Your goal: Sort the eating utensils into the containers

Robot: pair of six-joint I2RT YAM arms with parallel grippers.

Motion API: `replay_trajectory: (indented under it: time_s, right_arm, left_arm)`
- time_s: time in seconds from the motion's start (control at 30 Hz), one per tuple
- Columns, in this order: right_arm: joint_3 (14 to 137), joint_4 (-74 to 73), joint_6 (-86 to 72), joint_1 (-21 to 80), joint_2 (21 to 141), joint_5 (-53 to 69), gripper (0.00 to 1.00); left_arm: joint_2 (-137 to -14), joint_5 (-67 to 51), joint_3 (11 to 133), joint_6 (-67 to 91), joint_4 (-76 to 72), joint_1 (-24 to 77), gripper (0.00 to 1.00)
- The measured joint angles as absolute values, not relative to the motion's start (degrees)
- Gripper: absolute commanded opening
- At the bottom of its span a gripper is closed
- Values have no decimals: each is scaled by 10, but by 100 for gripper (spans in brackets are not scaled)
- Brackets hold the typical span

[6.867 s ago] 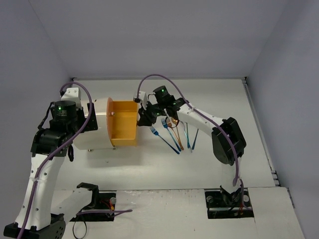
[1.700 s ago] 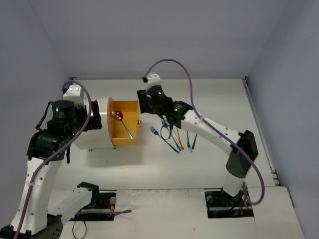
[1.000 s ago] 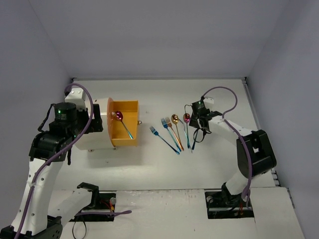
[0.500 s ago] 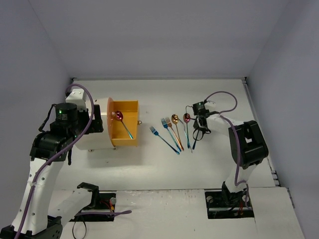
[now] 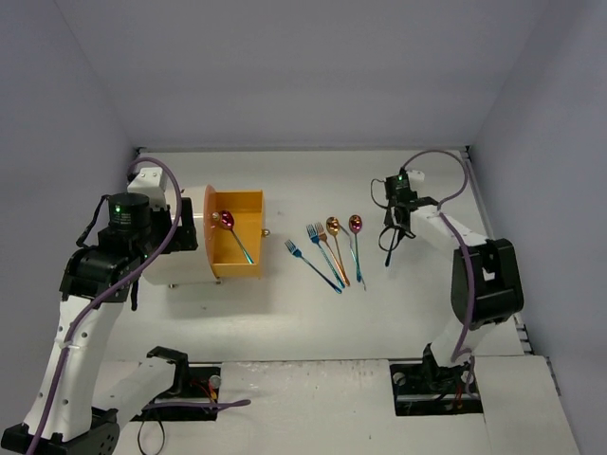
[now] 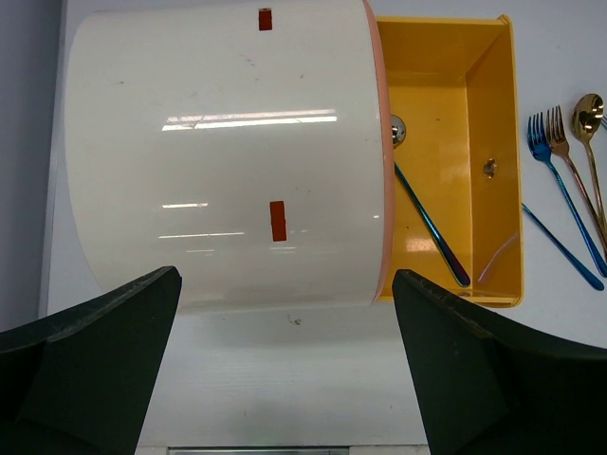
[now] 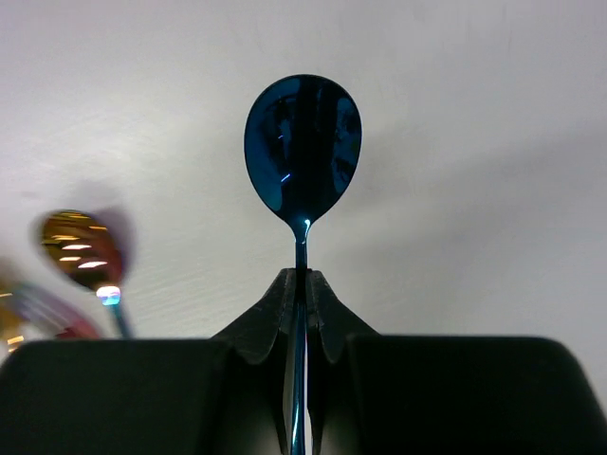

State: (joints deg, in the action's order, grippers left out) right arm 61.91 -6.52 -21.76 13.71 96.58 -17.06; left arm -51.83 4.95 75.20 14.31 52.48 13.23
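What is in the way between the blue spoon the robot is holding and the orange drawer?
Nothing tall. The right gripper is shut on the blue spoon. Between it and the open orange drawer, only a row of forks and spoons lies flat. Carried above them, the spoon should probably pass.

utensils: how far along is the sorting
Done: one spoon lies in the drawer. In hand: the right tool is shut on a blue spoon, not yet at the drawer. Left: four forks and two spoons lie on the table.
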Motion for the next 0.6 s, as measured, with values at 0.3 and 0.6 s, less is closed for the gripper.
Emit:
replay_trajectory:
  time_s: [0.3, 0.6]
  right_arm:
    - [863, -48, -137, 307, 891, -109, 0]
    - [1041, -12, -133, 465, 1008, -45, 0]
  left_arm:
    - [-518, 50, 752, 143, 525, 132, 93]
    - [-515, 50, 752, 152, 526, 132, 93]
